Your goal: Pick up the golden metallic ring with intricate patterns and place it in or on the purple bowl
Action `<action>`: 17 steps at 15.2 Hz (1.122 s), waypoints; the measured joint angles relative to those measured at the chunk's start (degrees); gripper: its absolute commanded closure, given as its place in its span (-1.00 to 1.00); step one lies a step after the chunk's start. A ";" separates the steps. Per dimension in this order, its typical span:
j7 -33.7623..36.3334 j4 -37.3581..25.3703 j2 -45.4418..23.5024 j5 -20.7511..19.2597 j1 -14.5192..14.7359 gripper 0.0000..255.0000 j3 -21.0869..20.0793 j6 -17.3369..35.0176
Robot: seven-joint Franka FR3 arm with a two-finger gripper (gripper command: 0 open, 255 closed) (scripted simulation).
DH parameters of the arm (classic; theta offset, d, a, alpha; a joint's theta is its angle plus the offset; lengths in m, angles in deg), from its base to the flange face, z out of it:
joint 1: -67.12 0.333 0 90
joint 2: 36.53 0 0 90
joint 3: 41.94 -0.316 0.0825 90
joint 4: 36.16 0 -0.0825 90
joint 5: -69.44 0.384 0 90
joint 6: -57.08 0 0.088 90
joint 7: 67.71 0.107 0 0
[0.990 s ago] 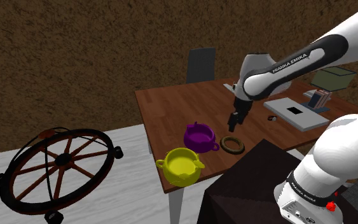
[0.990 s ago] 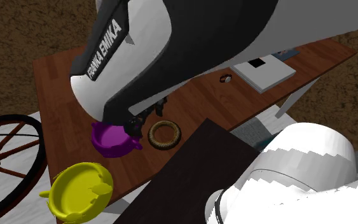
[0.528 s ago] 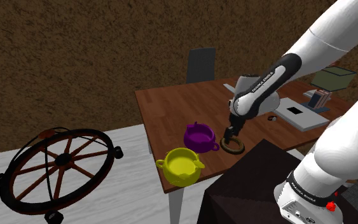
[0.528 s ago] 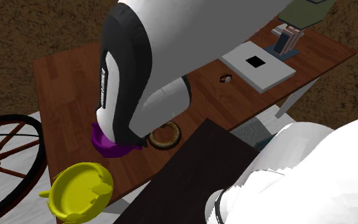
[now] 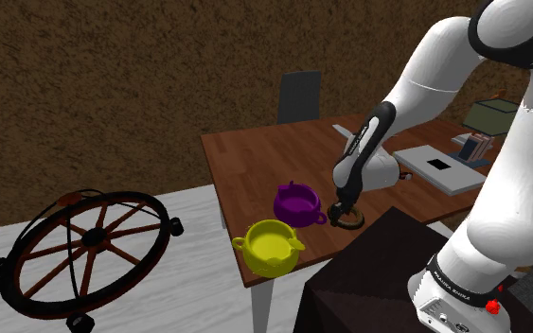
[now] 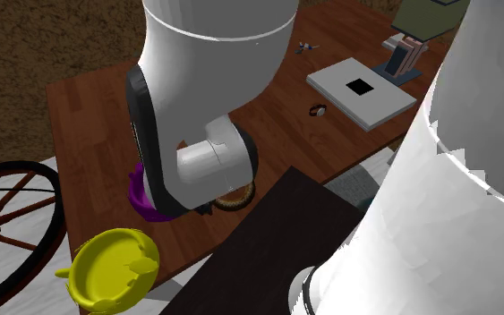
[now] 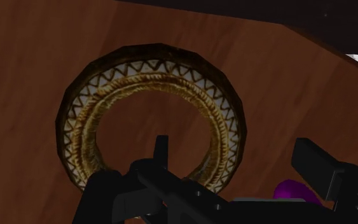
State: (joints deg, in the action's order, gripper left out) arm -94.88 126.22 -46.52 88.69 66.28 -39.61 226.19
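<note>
Although partly hidden by the arm, brown wooden table (image 5: 255,156): it carries both task things near its near edge.
White Franka arm (image 5: 425,85): bent steeply down over that near edge.
Yellow handled bowl (image 5: 270,246): at the table's near corner, on the shoulder view's left of the purple one.
Purple bowl with small handles (image 5: 297,203): upright and nothing lies in it.
Golden patterned ring, zigzag border, metallic look (image 7: 152,67): flat on the wood, just beside the purple bowl on the shoulder view's right, apart from it.
All-black gripper (image 7: 233,149): low over the ring's band on the side toward the bowl.
Risk: closing on a thin, flat band may let it tip or slide out, since the grip would catch one narrow arc.
Risk: lifting too little could drag the ring into the bowl's rim and shove the bowl toward the yellow one.
Fingers (image 7: 161,149): spread wide; one tip stands inside the ring's hole, the other outside the band, so they straddle it. I cannot tell whether either touches it; nothing is pinched yet.
</note>
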 measured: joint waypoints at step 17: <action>-3.87 -1.23 -5.37 4.95 -3.90 1.00 -4.36 4.87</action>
State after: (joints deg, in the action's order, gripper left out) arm -98.75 125.00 -51.89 93.63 62.38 -43.97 231.06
